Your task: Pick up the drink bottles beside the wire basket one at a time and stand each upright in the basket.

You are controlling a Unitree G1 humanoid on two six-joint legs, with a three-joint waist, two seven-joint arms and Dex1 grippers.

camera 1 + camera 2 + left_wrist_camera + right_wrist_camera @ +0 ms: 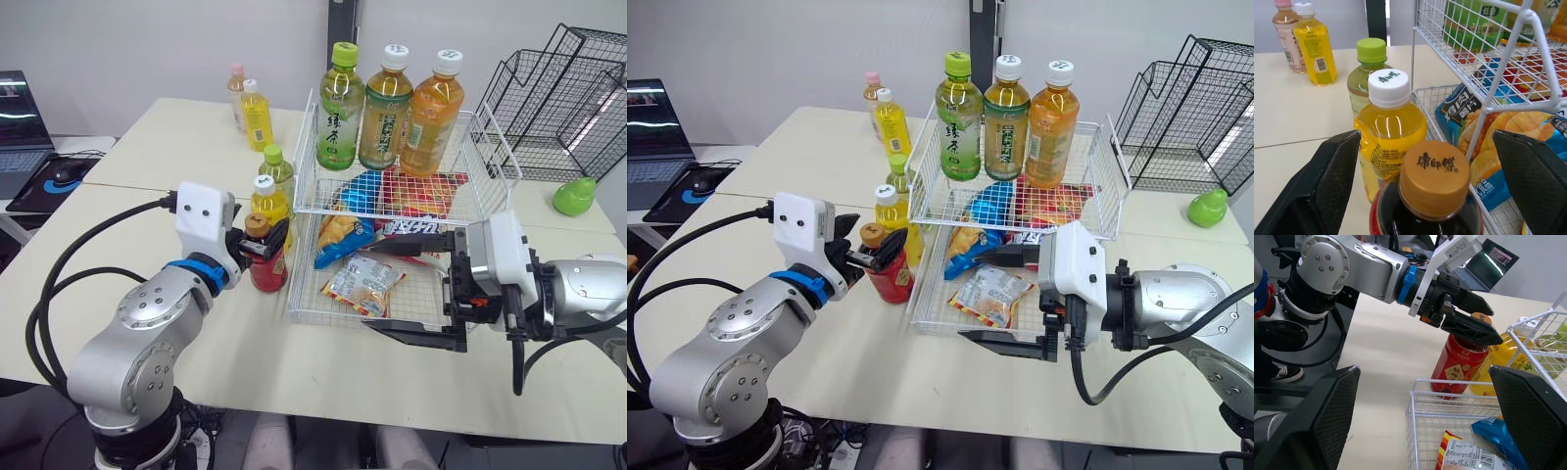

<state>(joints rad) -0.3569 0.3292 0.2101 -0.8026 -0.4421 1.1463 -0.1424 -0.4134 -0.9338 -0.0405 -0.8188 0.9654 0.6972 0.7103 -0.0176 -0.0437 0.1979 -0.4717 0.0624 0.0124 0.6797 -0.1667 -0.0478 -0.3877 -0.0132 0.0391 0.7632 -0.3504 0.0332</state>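
— What's nearest?

— The right gripper point(372, 287), at the front right corner of the wire basket point(323, 315). Its two fingers are spread wide. One reaches over the lower tier, above the snack packets point(362, 281). The other is in front of the basket's front edge, well above the table point(176, 147).

— And the left one?

— The left gripper point(263, 240) is at the red bottle point(267, 269), which stands upright on the table just outside the basket's left front corner. The fingers sit one on each side of its bronze cap point(1435, 178). In the wrist view they are well apart, with clear space either side of the cap. From the head I can't quite tell whether a fingertip brushes the neck.

— What's behind the red one?

— Right behind it is a yellow bottle point(268, 203) with a white cap. Behind that is a green-capped bottle point(277, 168). Both are upright, close against the basket's left side.

— Anything in the basket yet?

— Three tall bottles point(385, 108) stand upright in a row at the back of the upper tier, two greenish and one orange.

— Further back?

— Two small bottles point(256, 116), yellow and pink, stand side by side on the table, well apart from the basket. A black wire rack point(558, 98) is at the far right and a laptop point(20, 127) at the far left.
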